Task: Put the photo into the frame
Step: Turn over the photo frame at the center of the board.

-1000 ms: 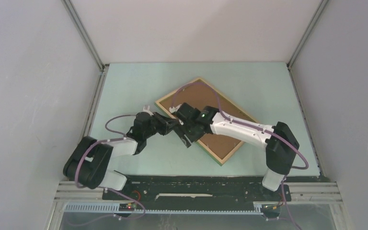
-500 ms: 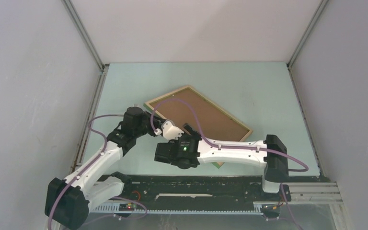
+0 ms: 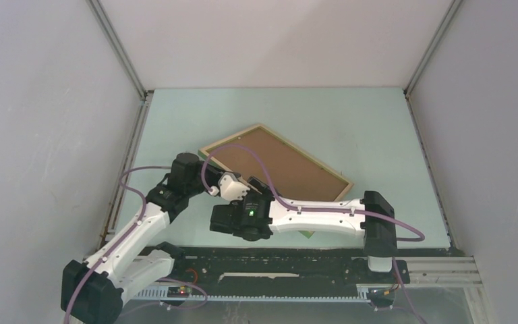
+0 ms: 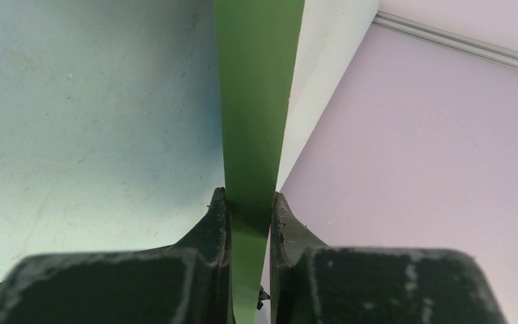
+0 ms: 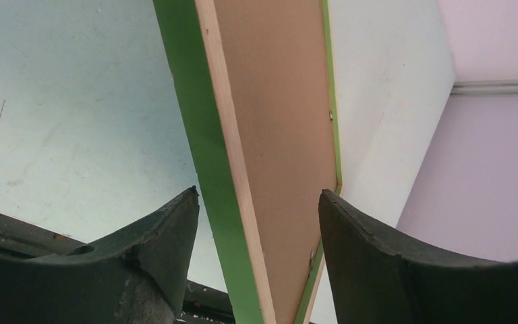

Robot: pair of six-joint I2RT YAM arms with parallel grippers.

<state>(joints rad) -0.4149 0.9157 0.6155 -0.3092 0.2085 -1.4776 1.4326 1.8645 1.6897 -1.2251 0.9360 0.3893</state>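
While your left gripper [image 4: 246, 202] pinches the frame [image 4: 256, 101] by its green rim, your right gripper [image 5: 257, 196] straddles the same end, jaws wide, holding nothing.

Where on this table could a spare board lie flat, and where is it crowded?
Free: the far strip of table between the frame and the back wall; the right side, between frame and right wall. Crowded: near left, where the left gripper clamps the frame's edge and the right gripper straddles it.
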